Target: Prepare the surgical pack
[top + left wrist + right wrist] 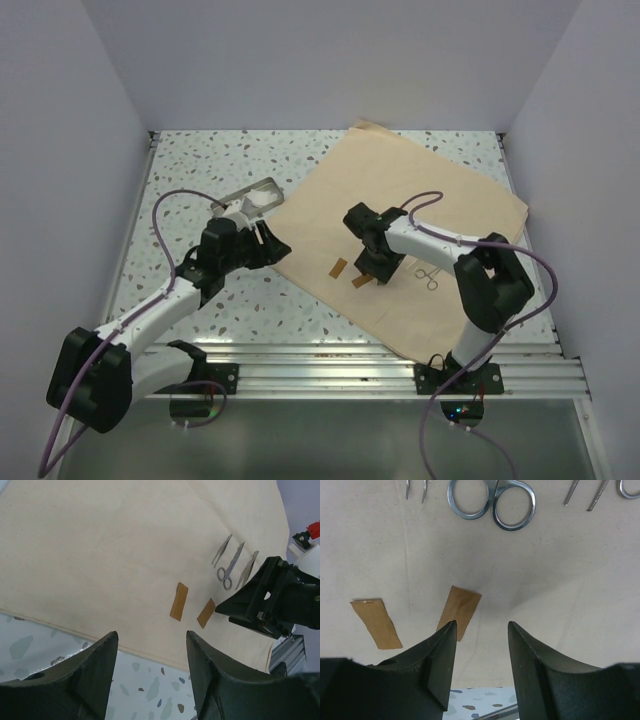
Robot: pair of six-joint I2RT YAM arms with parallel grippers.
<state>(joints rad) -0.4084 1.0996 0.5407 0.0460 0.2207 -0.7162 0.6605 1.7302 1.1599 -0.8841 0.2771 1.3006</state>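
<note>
The tan cloth sheet (400, 230) of the surgical pack lies flat and unfolded on the speckled table; it also shows in the left wrist view (115, 540). Silver scissors (492, 500) and tweezers (222, 550) lie loose on it near its right side (428, 277). The small steel tray (254, 196) sits off the cloth, at its left edge. My left gripper (266, 246) is open and empty, just left of the cloth's edge (152, 637). My right gripper (372, 268) is open and empty, low over the cloth (482, 627).
Two brown strips (339, 267) (360, 281) lie on the cloth under the right gripper; one (460, 611) is just beyond its left finger. White walls enclose the table. An aluminium rail (380, 365) runs along the near edge.
</note>
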